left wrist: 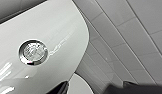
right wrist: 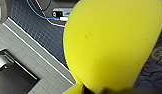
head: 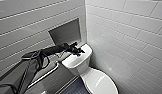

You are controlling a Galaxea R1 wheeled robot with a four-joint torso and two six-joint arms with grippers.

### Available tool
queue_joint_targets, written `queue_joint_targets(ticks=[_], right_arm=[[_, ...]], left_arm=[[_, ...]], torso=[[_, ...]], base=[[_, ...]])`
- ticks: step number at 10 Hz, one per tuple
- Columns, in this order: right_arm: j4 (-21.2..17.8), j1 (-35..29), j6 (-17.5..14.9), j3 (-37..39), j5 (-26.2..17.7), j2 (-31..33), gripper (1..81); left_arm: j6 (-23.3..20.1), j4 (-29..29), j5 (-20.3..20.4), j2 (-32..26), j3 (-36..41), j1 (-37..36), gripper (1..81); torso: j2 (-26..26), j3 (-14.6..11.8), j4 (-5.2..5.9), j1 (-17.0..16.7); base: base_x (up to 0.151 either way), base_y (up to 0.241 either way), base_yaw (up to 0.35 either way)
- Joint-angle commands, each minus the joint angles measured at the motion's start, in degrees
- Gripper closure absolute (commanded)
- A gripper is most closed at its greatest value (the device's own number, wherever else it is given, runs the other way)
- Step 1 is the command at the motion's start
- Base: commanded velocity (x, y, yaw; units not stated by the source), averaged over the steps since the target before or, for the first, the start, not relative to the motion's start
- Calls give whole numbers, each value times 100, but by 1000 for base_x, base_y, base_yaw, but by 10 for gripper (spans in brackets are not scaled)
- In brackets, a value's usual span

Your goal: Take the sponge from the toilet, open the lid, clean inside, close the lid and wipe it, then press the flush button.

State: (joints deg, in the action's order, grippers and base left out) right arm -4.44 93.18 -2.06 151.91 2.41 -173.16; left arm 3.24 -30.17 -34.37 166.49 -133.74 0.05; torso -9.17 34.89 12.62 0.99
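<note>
Sponge (right wrist: pixel 109 42) first: bright yellow, gripped in the right claw (right wrist: pixel 94 90), up above the dark blue tiled floor (right wrist: pixel 39 32). Now the other arm, where the left claw (head: pixel 78 50) hangs over the tank top (left wrist: pixel 59 27) of the toilet (head: pixel 80 63), close to the round chrome flush button (left wrist: pixel 33 52). That claw is wide open. And the lid (head: pixel 100 82) lies down flat over the bowl.

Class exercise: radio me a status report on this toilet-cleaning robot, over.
Left gripper over toilet tank, near flush button. Right jaws shut on sponge, above floor. Lid closed. No obstacle seen.
</note>
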Motion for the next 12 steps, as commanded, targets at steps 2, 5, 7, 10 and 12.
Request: queue_joint_targets(ticks=[2, 5, 7, 10, 12], right_arm=[[75, 232, -31, -276, -373, -134, 811], [75, 302, -93, -321, -373, -248, 811], [66, 319, -93, -321, -373, -248, 811], [75, 311, -93, -338, -373, -275, 811], [75, 311, -93, -356, -373, -292, 811]], left_arm=[[-8, 169, -290, 209, -484, -1274, 10], [-8, 583, -290, 535, -1137, -1301, 10], [-8, 758, -299, 623, -1400, -1310, 811], [-8, 855, -299, 614, -1409, -1310, 811], [-8, 960, -290, 605, -1462, -1293, 811]], torso=[[0, 0, 0, 0], [0, 0, 0, 0], [0, 0, 0, 0], [0, 0, -2, 0], [0, 2, -2, 0]], base=[[0, 0, 0], [0, 0, 0], [0, 0, 0], [0, 0, 0], [0, 0, 0]])
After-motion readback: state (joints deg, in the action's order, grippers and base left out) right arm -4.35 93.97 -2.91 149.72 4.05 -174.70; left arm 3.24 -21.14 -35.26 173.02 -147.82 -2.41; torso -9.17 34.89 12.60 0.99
